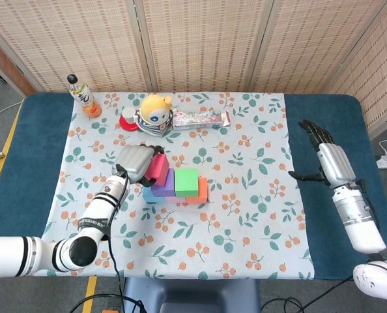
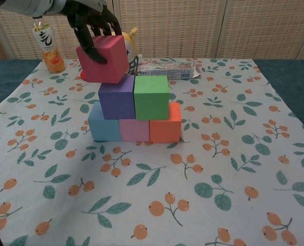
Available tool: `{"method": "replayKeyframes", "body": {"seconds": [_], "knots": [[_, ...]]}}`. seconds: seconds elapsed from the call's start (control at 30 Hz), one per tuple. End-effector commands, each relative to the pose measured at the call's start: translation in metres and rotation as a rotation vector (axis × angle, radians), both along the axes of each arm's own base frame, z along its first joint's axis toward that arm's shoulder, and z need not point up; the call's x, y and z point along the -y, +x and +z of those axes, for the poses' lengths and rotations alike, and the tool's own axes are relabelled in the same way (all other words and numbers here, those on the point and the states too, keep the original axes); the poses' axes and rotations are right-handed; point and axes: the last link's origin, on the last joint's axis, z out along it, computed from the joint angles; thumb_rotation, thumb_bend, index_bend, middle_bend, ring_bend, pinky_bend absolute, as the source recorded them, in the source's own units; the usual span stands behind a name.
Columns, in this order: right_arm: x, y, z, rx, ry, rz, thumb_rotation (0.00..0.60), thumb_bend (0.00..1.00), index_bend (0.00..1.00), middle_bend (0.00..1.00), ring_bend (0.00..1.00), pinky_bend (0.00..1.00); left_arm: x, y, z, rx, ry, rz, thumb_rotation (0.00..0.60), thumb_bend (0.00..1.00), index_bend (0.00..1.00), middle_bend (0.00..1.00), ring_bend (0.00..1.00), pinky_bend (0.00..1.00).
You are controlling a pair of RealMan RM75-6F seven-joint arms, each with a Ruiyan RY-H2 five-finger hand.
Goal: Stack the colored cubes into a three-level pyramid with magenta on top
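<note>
My left hand [image 1: 136, 162] [image 2: 90, 23] grips the magenta cube [image 2: 103, 59] [image 1: 157, 169] and holds it tilted in the air just above the left side of the purple cube [image 2: 116, 96] [image 1: 168, 183]. A green cube [image 2: 151, 97] [image 1: 186, 182] sits beside the purple one on a bottom row of a light blue cube [image 2: 104, 127], a pink cube [image 2: 134, 129] and an orange cube [image 2: 165, 127]. My right hand [image 1: 327, 156] hovers open over the blue table far to the right, away from the stack.
Behind the stack stand a yellow-headed doll [image 1: 156, 113] [image 2: 118, 53], a red-based small cup [image 1: 128, 119], a long snack packet [image 1: 200, 119] [image 2: 165, 69] and an orange drink bottle [image 1: 83, 96] [image 2: 48, 47]. The floral cloth [image 1: 245, 222] covers the table's middle.
</note>
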Motion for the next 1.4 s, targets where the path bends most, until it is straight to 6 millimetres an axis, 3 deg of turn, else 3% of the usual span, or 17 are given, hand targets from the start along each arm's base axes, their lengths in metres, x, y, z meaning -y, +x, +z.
{"method": "replayKeyframes", "body": {"seconds": [0.03,0.17,0.27,0.5,0.67,1.07,1.4], "knots": [[0.000,-0.001,-0.001,0.001,0.002,-0.001,0.600,0.00,0.00,0.00,0.00,0.00,0.002,0.004,0.000,-0.006,0.005,-0.006,0.600,0.33,0.22,0.45,0.45,0.39],[-0.001,-0.002,-0.002,0.001,0.004,-0.004,0.600,0.00,0.00,0.00,0.00,0.00,0.006,0.008,-0.002,-0.010,-0.006,-0.002,0.600,0.33,0.19,0.41,0.43,0.39],[-0.001,-0.003,-0.001,0.003,0.003,-0.006,0.600,0.00,0.00,0.00,0.00,0.00,0.008,0.010,-0.006,-0.015,-0.020,0.001,0.600,0.33,0.13,0.33,0.36,0.38],[-0.002,-0.004,0.001,0.004,-0.004,-0.008,0.600,0.00,0.00,0.00,0.00,0.00,0.014,0.014,-0.008,0.004,-0.045,0.006,0.600,0.34,0.00,0.12,0.11,0.27],[-0.002,-0.003,0.002,0.014,-0.006,-0.008,0.600,0.00,0.00,0.00,0.00,0.00,0.020,0.012,-0.006,0.015,-0.061,-0.012,0.600,0.34,0.00,0.01,0.00,0.20],[0.000,0.005,0.016,0.022,-0.034,0.009,0.600,0.00,0.00,0.00,0.00,0.00,0.019,-0.008,0.011,-0.081,-0.018,-0.155,0.600,0.35,0.00,0.01,0.00,0.08],[0.002,0.006,0.017,0.026,-0.035,-0.004,0.600,0.00,0.00,0.00,0.00,0.00,0.008,-0.021,0.008,-0.100,-0.062,-0.220,0.600,0.34,0.10,0.08,0.03,0.07]]}}
